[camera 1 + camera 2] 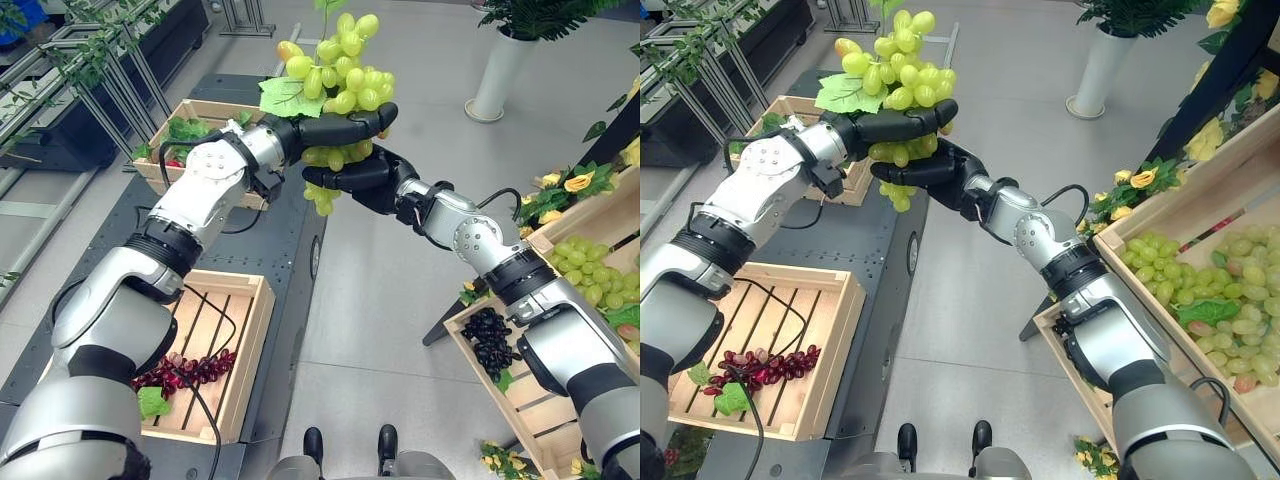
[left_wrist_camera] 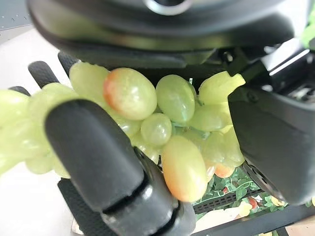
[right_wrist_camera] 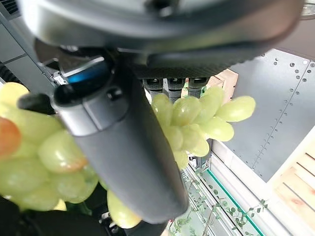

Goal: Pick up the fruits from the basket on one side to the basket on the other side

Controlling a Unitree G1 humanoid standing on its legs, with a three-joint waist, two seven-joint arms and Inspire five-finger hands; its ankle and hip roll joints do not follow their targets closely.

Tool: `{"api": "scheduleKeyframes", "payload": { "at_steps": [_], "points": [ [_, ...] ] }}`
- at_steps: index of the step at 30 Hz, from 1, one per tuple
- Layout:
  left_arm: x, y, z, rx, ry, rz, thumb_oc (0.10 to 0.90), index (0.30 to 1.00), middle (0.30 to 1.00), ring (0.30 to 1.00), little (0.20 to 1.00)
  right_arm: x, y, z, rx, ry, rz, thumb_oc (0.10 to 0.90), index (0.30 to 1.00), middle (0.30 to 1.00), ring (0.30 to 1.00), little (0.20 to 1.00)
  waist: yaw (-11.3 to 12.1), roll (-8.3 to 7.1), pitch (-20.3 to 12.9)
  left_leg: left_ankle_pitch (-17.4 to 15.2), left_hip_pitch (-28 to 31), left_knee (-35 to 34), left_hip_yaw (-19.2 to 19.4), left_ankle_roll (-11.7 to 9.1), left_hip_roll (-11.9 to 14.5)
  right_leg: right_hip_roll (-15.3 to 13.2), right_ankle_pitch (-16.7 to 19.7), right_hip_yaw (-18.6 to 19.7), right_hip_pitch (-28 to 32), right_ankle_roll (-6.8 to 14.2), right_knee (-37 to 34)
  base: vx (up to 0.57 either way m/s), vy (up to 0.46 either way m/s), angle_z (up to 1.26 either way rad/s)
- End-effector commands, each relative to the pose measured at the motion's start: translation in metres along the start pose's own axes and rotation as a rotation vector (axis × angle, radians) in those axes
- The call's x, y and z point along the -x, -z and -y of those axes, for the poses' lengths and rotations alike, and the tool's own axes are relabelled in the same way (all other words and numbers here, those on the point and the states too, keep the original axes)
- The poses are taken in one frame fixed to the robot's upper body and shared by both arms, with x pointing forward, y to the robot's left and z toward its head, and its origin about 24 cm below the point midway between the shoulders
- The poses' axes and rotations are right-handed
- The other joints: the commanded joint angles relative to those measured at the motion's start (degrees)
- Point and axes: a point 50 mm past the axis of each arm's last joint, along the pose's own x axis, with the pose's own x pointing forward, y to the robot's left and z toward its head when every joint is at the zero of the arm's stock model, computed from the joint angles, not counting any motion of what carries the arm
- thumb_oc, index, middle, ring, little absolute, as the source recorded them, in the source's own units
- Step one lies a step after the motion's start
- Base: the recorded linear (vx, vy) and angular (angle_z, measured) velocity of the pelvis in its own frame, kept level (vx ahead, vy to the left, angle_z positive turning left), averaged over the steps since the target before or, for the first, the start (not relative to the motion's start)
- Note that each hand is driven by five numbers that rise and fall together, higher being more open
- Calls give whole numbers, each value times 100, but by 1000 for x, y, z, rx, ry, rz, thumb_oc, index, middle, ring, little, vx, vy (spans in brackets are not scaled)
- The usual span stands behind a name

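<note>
Large green grape bunch with leaf (image 1: 340,75) held mid-air between both hands, above grey floor; left hand (image 1: 335,128) curled round upper part; right hand (image 1: 362,180) open at lower part; wooden crate with dark red grapes (image 1: 225,385) below-left.

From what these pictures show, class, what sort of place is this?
Probably a staged fruit-stall or market display: wooden crates holding grape bunches, artificial-looking yellow flowers, and a white planter on a plain grey floor.
</note>
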Motion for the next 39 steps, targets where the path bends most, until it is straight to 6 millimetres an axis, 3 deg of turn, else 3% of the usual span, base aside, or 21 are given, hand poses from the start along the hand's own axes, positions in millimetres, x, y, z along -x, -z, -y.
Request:
{"api": "scheduleKeyframes", "payload": {
  "at_steps": [1,6,7,8,9,15,23,24,25,26,36,39],
  "points": [
    [-17,-14,6,21,-39,144,400,300,300,300,300,-21,-21,-36,-96,-115,178,800,900,900,900,900,143,-12,-1552,-628,24,4,49,66,-392,140,-346,-2,127,-29,8,18,-4,-4],
    [-12,-2,7,57,-57,117,400,300,300,300,300,-17,-37,-42,-131,-178,322,800,900,900,900,900,140,-24,-1552,-634,47,4,39,74,-390,149,-351,25,146,-38,8,19,-2,-4],
    [-12,-1,7,60,-60,116,400,300,300,300,300,-16,-39,-44,-145,-194,346,776,865,865,865,865,139,-21,-1551,-636,49,4,37,75,-388,149,-354,26,148,-38,8,0,0,0],
    [-12,1,8,61,-62,116,400,300,300,300,300,-15,-42,-45,-154,-205,373,654,681,681,681,681,139,-18,-1552,-636,50,4,34,76,-389,150,-355,30,149,-38,8,0,0,0],
    [-12,3,10,63,-63,114,400,300,300,300,300,-14,-45,-47,-176,-221,423,400,300,300,300,300,141,-13,-1558,-641,55,4,35,78,-388,149,-361,30,154,-37,8,30,0,-2],
    [-15,13,20,86,-79,99,400,300,300,300,300,-12,-41,-50,-261,-249,497,400,300,300,300,300,152,10,-1574,-672,85,4,23,94,-389,137,-376,22,179,-24,8,19,-3,-1],
    [-11,22,12,131,-145,53,400,300,300,300,300,-13,-37,-43,-255,-240,482,400,300,300,300,300,132,-5,-1588,-697,124,4,3,100,-400,145,-388,54,200,-29,8,4,-3,0],
    [-10,24,11,136,-150,43,507,460,460,460,460,-12,-37,-42,-254,-238,485,400,300,300,300,300,130,-5,-1587,-698,126,4,5,100,-399,147,-389,57,200,-30,8,0,0,0],
    [-9,29,10,146,-168,11,673,709,709,709,709,-11,-38,-40,-256,-234,494,400,300,300,300,300,128,-9,-1587,-700,126,4,6,100,-397,150,-394,59,200,-33,8,0,0,0],
    [-7,33,9,135,-187,-11,800,900,900,900,900,-11,-39,-39,-257,-230,505,400,300,300,300,300,130,-12,-1573,-695,130,4,-4,101,-398,155,-389,69,205,-39,8,0,0,0],
    [2,52,5,16,-220,-135,800,900,900,900,900,-7,-35,-34,-240,-185,531,400,300,300,300,300,111,-29,-1553,-690,138,4,28,103,-377,152,-389,82,204,-31,8,0,0,0],
    [9,55,-5,-8,-267,-167,800,900,900,900,900,-4,-39,-29,-202,-156,551,400,300,300,300,300,92,-26,-1538,-689,147,4,42,96,-372,149,-385,84,207,-27,8,0,0,0]
  ]
}}
